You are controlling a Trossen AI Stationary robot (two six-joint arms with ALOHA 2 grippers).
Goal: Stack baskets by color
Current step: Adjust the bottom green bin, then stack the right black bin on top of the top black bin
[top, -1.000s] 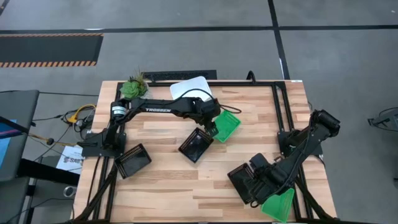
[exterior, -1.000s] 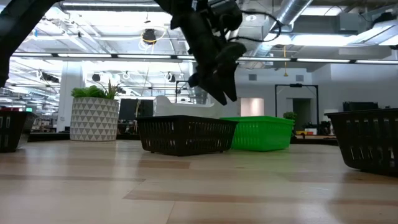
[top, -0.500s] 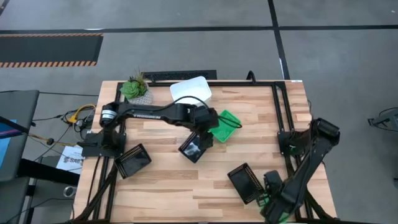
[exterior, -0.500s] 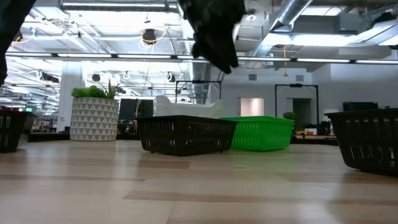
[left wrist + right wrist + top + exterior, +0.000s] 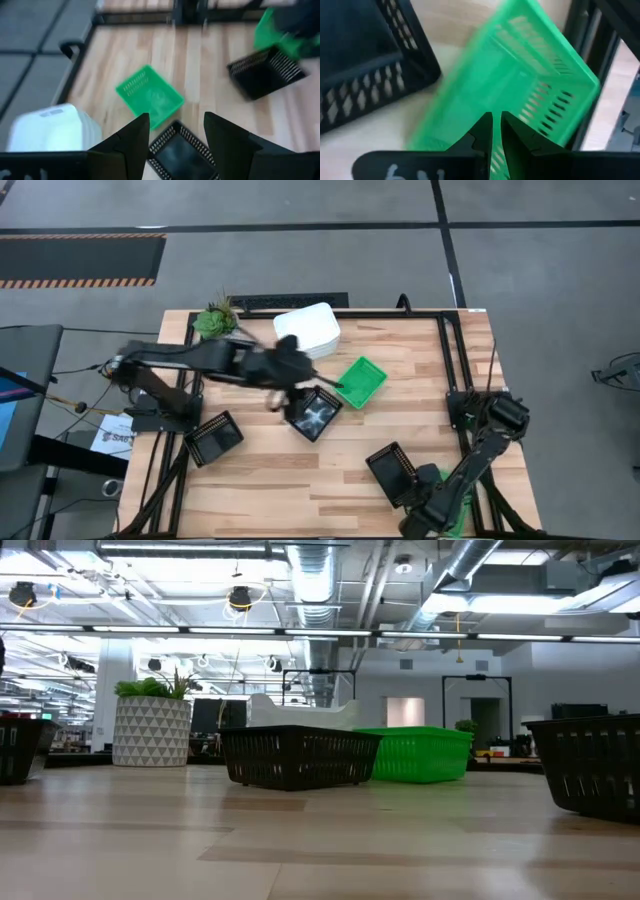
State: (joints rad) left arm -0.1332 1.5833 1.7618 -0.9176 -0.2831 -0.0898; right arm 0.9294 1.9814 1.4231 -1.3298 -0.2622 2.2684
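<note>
My right gripper [image 5: 428,516] hangs at the table's near right corner, pointing steeply down, shut on nothing above a bright green mesh basket [image 5: 520,75]. A black basket [image 5: 398,472] sits right beside it. My left gripper [image 5: 175,135] is open and holds nothing, raised above the table's middle left [image 5: 285,383]. Below and ahead of it a second green basket [image 5: 360,380] and another black basket [image 5: 315,412] rest flat on the wood. A third black basket [image 5: 213,438] sits near left. A stack of white baskets [image 5: 307,328] stands at the far edge. My right gripper has its two fingers together over the green basket's inside, coming from above and pointing steeply down. The basket stretches away ahead of the fingers. I cannot tell whether its lower edge touches the table.
A small potted plant [image 5: 215,322] stands at the far left corner. Black frame rails [image 5: 460,395] run along the right side, close to my right arm. Bare wood lies along the near edge between the near-left and near-right black baskets.
My left gripper has risen and drawn back toward the table's left, away from the middle green basket, and has gone out of the low view, staying open. My right gripper has sunk toward the near edge and rolled, carrying nothing.
</note>
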